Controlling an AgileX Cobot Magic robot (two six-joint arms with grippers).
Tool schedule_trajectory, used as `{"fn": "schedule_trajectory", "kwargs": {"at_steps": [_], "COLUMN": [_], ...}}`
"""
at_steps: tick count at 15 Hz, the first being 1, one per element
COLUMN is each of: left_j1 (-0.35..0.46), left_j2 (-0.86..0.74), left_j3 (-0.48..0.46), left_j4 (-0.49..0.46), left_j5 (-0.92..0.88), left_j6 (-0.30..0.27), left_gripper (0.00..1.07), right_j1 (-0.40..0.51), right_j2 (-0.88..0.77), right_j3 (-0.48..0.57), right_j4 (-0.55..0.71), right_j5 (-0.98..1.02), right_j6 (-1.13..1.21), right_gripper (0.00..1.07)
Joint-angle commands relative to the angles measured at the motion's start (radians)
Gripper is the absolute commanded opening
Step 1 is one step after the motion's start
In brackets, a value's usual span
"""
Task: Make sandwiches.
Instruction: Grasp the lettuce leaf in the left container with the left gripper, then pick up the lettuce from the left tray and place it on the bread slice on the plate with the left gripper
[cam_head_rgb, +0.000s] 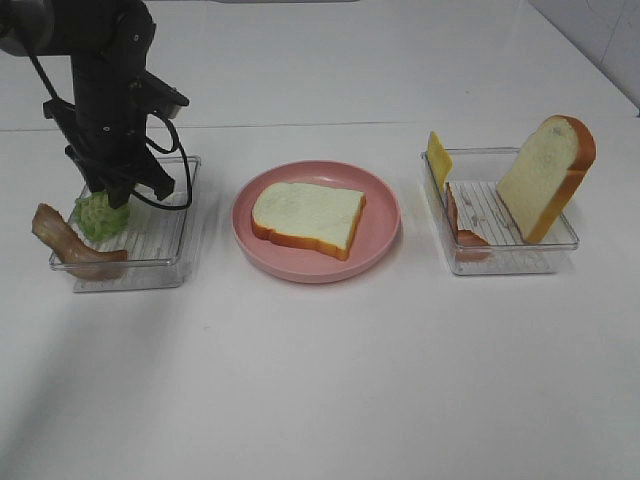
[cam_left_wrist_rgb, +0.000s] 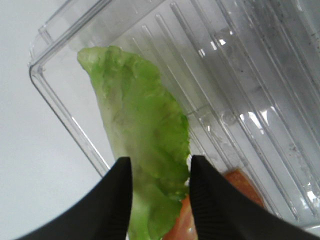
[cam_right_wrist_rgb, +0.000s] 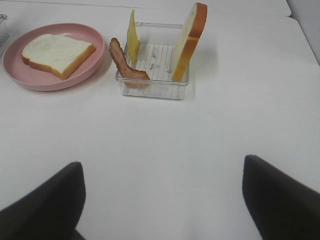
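Sandwich status: one bread slice (cam_head_rgb: 305, 217) lies flat on the pink plate (cam_head_rgb: 386, 236), mid-table. The rest of the fillings are out in the two clear trays on either side.

The lettuce leaf (cam_left_wrist_rgb: 140, 145) is in the left tray (cam_head_rgb: 160, 266), up by its far left corner. The left claw (cam_left_wrist_rgb: 160, 165) has come in on it from above, with a black finger pressed to each side of the leaf, so it's pinched in the jaws (can't tell if it's off the tray floor). A bacon strip (cam_head_rgb: 62, 240) hangs over that tray's left rim.

In the right tray (cam_head_rgb: 505, 262), the cheese square (cam_head_rgb: 439, 157) stands on edge at the far left corner. The other bacon strip (cam_head_rgb: 462, 226) leans along the left wall, and the second bread slice (cam_head_rgb: 545, 175) stands upright against the right side.

The right claw (cam_right_wrist_rgb: 161, 165) hangs over the bare table (cam_head_rgb: 320, 390) nearer the front, with its fingers spread wide and holding nothing.
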Motion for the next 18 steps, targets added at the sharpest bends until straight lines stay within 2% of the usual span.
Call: {"fn": "schedule_trajectory", "kwargs": {"at_steps": [1, 3, 6, 11, 14, 16, 18], "left_j1": [-0.006, -0.006, -0.006, -0.006, -0.006, -0.006, -0.006], "left_j2": [0.001, 0.001, -0.014, -0.144, -0.221, -0.239, -0.240], "left_j3": [0.011, 0.011, 0.010, 0.008, 0.008, 0.008, 0.008], "left_j4": [0.007, 0.007, 0.008, -0.012, -0.130, -0.264, -0.460], "left_j5": [-0.006, -0.006, 0.005, -0.006, -0.082, -0.159, -0.224], "left_j6": [-0.011, -0.013, -0.074, -0.082, -0.080, -0.077, -0.041], "left_gripper": [0.11, 0.00, 0.00, 0.00, 0.00, 0.00, 0.00], "right_j1": [-0.007, -0.007, -0.007, -0.007, -0.007, -0.007, -0.007], "right_j2": [-0.012, -0.012, -0.012, -0.012, -0.012, -0.012, -0.012], "right_j3": [0.002, 0.002, 0.002, 0.002, 0.002, 0.002, 0.002], "right_j4": [-0.003, -0.003, -0.003, -0.003, -0.003, -0.003, -0.003], "right_j5": [-0.012, -0.012, -0.012, -0.012, -0.012, -0.012, -0.012], "right_j6": [-0.001, -0.001, -0.001, -0.001, -0.001, -0.001, -0.001], "right_gripper": [0.80, 0.80, 0.80, 0.80, 0.80, 0.80, 0.80]}}
